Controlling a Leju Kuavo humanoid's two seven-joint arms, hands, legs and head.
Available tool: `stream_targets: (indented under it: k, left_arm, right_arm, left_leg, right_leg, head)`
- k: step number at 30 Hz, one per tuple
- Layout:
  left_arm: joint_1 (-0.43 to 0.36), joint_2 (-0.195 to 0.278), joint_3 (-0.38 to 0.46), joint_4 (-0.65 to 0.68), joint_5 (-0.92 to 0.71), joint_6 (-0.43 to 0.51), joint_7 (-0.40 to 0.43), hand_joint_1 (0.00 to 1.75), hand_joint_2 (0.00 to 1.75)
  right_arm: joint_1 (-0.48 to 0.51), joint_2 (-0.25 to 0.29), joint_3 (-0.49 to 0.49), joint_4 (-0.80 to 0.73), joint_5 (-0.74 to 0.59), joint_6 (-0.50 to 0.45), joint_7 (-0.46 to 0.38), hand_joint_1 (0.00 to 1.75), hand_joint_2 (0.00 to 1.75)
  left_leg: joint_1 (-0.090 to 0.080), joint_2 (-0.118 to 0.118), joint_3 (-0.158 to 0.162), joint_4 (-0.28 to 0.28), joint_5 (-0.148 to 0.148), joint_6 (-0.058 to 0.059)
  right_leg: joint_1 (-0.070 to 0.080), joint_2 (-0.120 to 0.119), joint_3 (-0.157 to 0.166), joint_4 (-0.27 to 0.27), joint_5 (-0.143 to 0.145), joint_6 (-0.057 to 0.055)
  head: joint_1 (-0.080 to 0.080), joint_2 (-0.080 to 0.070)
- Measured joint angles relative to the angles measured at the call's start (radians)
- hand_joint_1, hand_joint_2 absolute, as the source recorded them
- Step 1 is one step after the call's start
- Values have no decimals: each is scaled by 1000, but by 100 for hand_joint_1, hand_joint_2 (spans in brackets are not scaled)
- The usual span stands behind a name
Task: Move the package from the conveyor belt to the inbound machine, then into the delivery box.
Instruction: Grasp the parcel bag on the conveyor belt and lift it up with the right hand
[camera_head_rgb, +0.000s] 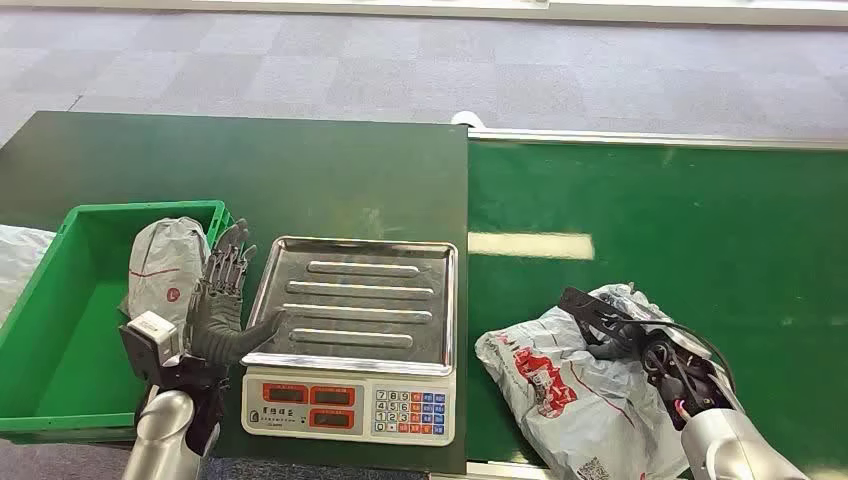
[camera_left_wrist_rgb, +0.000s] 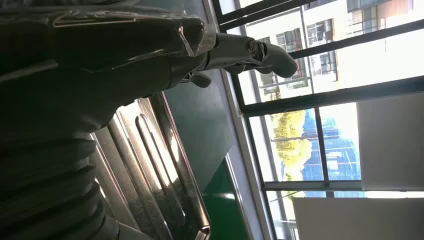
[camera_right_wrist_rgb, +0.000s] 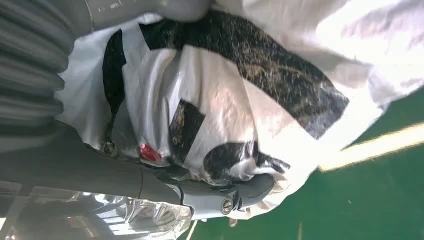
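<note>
- Your right hand (camera_head_rgb: 625, 335) is on the white poly-bag package (camera_head_rgb: 560, 385), which lies on the green conveyor belt (camera_head_rgb: 700, 230). In the right wrist view the fingers (camera_right_wrist_rgb: 235, 195) curl into the crumpled film, so you are grasping the package.
- Your left hand (camera_head_rgb: 222, 300) is released, fingers spread and upright, holding nothing. It stands between the scale (camera_head_rgb: 350, 345) and the green bin (camera_head_rgb: 60, 330).
- Just left of that left hand, another bagged parcel (camera_head_rgb: 165, 265) sits in the bin.
- Expect the package to be soft, light and slippery: thin film that bunches and sags. Take a gathered fold near the middle so the ends do not droop unevenly.
- The scale's steel tray (camera_head_rgb: 360, 300) is ribbed and smooth; the bag may slide once set down.
- The package carries red print and a small code label near your right wrist, too small to read. The scale keypad shows digits; its brand text is illegible.
</note>
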Motion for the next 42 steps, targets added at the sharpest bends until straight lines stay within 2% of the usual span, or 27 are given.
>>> stream_targets:
  k: [9,22,28,33,36,42]
  left_arm:
    - [2,1,-10,5,4,12,3,0,175]
    - [13,15,-11,2,18,20,4,0,175]
    - [43,22,-8,-27,20,30,0,0,175]
    - [84,22,-2,-57,7,27,-30,0,175]
    - [99,22,0,-68,1,21,-44,0,175]
    - [102,22,7,-70,1,27,-79,0,175]
  right_arm:
    - [-13,-8,-11,8,6,12,-6,175,175]
    - [-19,-21,-12,12,9,-2,-64,175,175]
    - [-27,-24,-31,13,-11,-112,-119,175,175]
    - [-29,-19,-84,-15,-70,-263,-206,175,175]
    - [-13,-11,-125,-72,-101,-325,-269,175,175]
    - [49,24,-177,-270,-143,-378,-406,175,175]
  left_leg:
    - [0,0,3,0,0,0]
    - [0,-1,3,0,0,0]
    - [0,-1,2,0,0,0]
    - [0,-1,1,0,0,0]
    - [0,-1,0,0,0,0]
    - [0,-1,0,0,0,0]
  right_leg:
    - [0,0,4,0,0,0]
    - [0,0,4,0,0,0]
    - [0,0,3,0,0,0]
    - [0,0,2,0,0,0]
    - [0,0,2,0,0,0]
    - [0,0,1,0,0,0]
  head:
    - [0,0]
    - [0,0]
    - [0,0]
    - [0,0]
    - [0,0]
    - [0,0]
